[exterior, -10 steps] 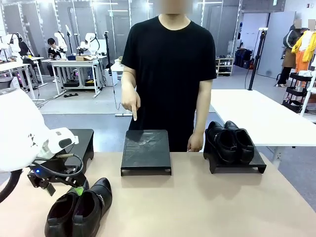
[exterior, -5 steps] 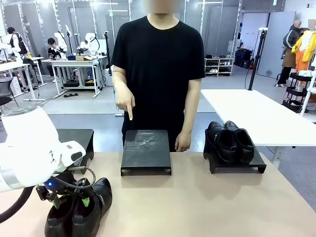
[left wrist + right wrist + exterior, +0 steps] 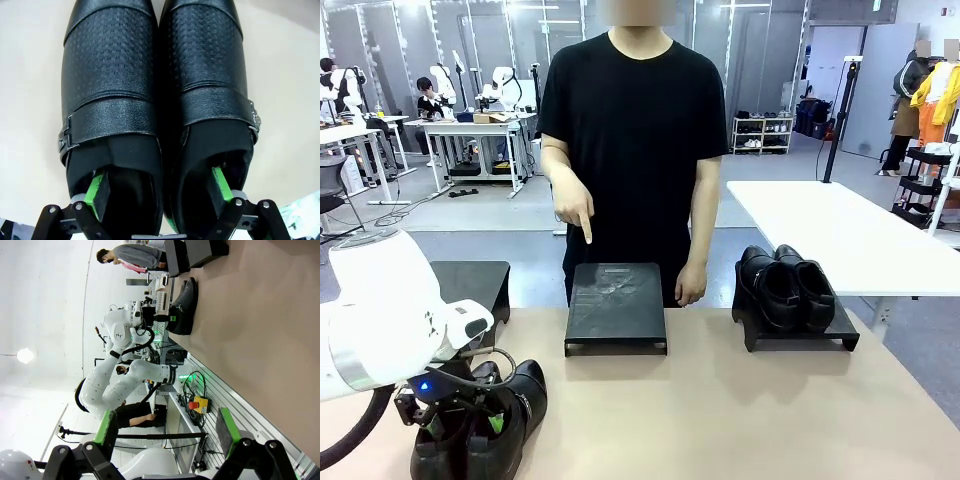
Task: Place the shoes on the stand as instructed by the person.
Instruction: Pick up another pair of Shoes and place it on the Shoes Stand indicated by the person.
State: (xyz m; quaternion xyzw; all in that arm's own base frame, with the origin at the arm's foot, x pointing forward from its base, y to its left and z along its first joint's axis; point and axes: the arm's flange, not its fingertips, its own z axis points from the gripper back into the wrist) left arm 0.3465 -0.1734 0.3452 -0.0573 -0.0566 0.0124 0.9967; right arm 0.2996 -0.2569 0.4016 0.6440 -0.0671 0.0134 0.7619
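One pair of shiny black shoes (image 3: 480, 425) lies at the table's near left corner, toes pointing to the person. My left gripper (image 3: 470, 418) is lowered into that pair. In the left wrist view its fingers (image 3: 97, 192) stand wide apart, one inside each shoe (image 3: 110, 80), with the two inner walls between them, and the gripper (image 3: 160, 192) is open. The person (image 3: 635, 130) points a finger down at the bare middle stand (image 3: 616, 305). A second pair of shoes (image 3: 785, 285) rests on the right stand (image 3: 840, 335). My right gripper (image 3: 165, 432) hangs open over the table with nothing in it.
A third black stand (image 3: 480, 285) sits at the far left behind my left arm. The tan table (image 3: 720, 420) has free room in the middle and on the right. The person's other hand (image 3: 690, 285) hangs beside the middle stand.
My left gripper has moved right and dropped down until its fingers sit inside the two shoes. The person has shifted slightly left and keeps pointing at the middle stand.
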